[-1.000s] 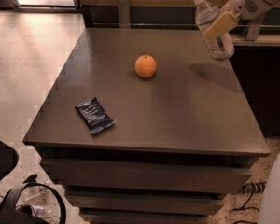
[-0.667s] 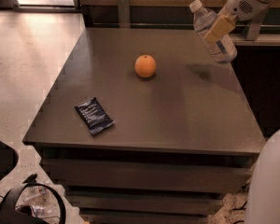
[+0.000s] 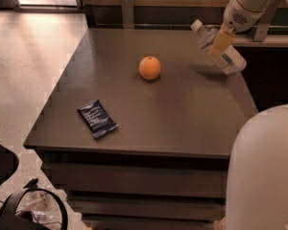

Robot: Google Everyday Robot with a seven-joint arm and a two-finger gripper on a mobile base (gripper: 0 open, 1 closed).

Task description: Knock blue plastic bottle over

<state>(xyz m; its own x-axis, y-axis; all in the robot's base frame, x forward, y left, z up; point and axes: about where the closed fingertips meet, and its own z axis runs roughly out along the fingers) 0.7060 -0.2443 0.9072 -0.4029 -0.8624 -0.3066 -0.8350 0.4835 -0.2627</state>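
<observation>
- The blue plastic bottle (image 3: 232, 59) leaned only slightly a second ago. Now it tips steeply, with its white cap pointing left towards the middle of the desk (image 3: 182, 109) and its base near the far right edge.
- The gripper (image 3: 221, 44) has brought it down at that far right corner and lies across the middle of the bottle. It is closed around the bottle and has hold of it.
- We cannot tell whether the base of the bottle touches the desk. A shadow lies just to its lower left.
- The orange (image 3: 150, 67) and the dark blue packet (image 3: 97, 119) have not moved and sit well apart from the bottle.
- We judge the tipping to be well under way. The bottle is past upright but not yet lying flat.
- The bottle is close to the edge, so it could roll off.
</observation>
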